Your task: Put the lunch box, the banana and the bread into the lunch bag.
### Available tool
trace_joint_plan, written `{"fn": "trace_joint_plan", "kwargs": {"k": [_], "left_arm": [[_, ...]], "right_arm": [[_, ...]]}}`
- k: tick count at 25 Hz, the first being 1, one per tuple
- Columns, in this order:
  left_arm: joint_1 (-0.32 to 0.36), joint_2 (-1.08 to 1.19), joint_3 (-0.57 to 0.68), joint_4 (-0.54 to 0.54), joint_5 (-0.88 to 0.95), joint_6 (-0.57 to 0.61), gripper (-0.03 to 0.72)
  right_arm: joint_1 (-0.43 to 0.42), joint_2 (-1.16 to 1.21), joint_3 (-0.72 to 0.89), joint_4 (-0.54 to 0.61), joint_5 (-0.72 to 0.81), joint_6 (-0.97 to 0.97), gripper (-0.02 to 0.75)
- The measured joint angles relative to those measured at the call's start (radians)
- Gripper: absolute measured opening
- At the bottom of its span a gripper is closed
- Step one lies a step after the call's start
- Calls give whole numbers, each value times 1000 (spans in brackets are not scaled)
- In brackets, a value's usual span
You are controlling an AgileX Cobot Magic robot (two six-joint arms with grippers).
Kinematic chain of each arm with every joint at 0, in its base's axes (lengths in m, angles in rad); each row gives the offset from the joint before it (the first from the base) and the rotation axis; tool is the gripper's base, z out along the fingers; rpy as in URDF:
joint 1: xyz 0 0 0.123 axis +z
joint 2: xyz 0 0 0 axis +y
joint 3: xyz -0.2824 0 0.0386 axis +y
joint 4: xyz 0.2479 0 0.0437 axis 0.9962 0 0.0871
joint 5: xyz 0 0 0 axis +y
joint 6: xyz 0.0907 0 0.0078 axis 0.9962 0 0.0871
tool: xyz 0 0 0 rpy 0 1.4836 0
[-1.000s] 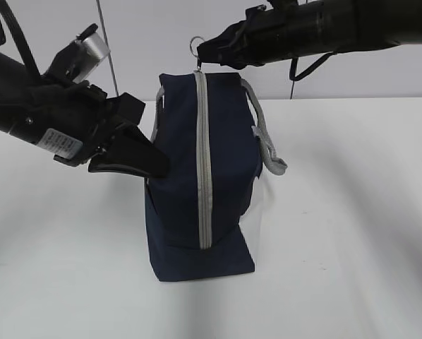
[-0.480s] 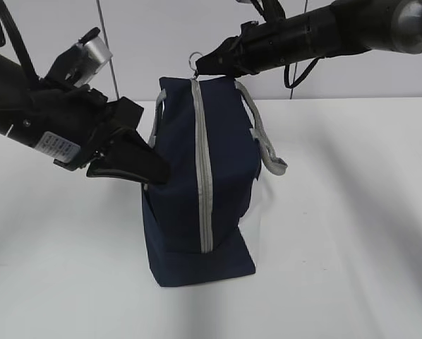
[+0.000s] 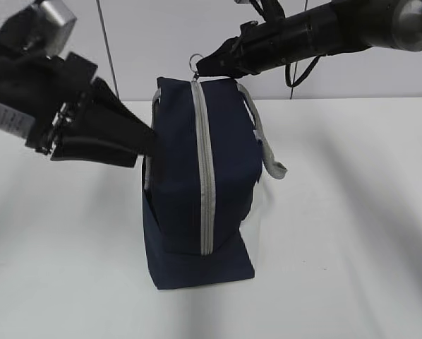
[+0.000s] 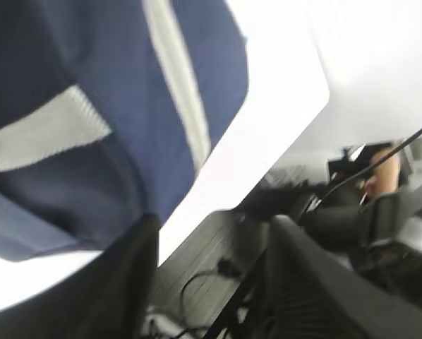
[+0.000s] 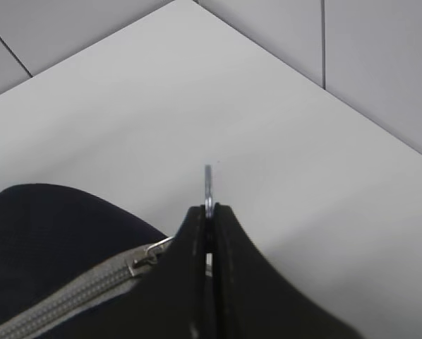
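My left gripper (image 3: 146,141) has let go of the bag (image 3: 197,183) and lifted, jaws parted, still beside it. My right gripper (image 3: 200,65) stays clamped on the ring (image 5: 208,185), bag upright, zipped.

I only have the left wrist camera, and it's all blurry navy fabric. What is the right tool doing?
Observer: The right tool is shut on the metal ring pull at the top of the lunch bag.
Operator: Is the zipper open?
Observer: No, the grey zipper looks closed along its whole visible length.
Operator: Where is my left tool?
Observer: The left tool is open, at the bag's left side near the top.
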Motion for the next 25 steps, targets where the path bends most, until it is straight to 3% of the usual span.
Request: {"fn": "trace_joint_plan", "kwargs": {"k": [2,4,8,13,17,25], "left_arm": [[17,-27,0,-49,-4,-1,382],[24,-37,0,-105,-42,-32,397],[28,-28,-8,-186,-178,-99,382],[30,88,-103,-204,-245,-161,361],[30,206,-207,-168,-248,-220,361],[30,341,-352,10,-258,-363,361]], "right_arm": [[0,0,0,-2,0,0,-16],[0,0,0,-2,2,0,-16],[-2,0,-1,-3,4,0,-16],[-2,0,-1,-6,4,0,-16],[-2,0,-1,-6,4,0,-16],[-2,0,-1,-8,4,0,-16]]}}
